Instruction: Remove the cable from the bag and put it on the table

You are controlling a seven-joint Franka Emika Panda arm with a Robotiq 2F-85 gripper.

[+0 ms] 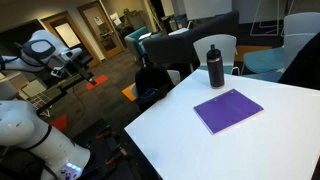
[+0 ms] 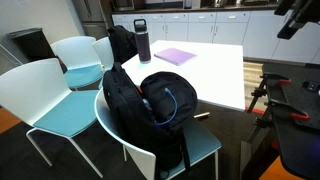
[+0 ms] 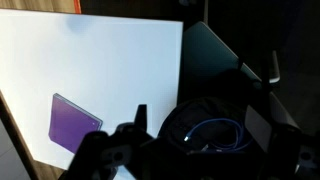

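Clearly light and limp, by the look of it: thin blue-black cable (image 2: 172, 104), bunched in loose loops, lying in the open mouth of the bag (image 2: 135, 105) and resting against its dark lining. Likely to sag, trail and uncoil once lifted, never to hold a shape; probably not fragile, perhaps a little slick. Best taken at the top of the bunch, at a crossing of several loops, rather than by a single strand. Showing in the wrist view as a blue ring against black fabric. Worth minding the soft, slumped bag too: apt to give under a push and to snag a loop on its rim, so lift straight up and slowly.

Bag seated on a white chair (image 2: 205, 146) with a teal seat, just beside the edge of the table (image 2: 225, 70). Table white, smooth and flat, carrying a purple notebook (image 2: 176, 56) and a dark bottle (image 2: 141, 40), with bare top nearer the bag for laying the cable down. Office-like room: pale cabinets (image 2: 200, 25) behind, more chairs (image 2: 75, 55), dark floor (image 2: 40, 160).

End effector (image 1: 84, 63) hanging well apart from bag and cable, jaws standing wide apart in the wrist view, holding nothing.
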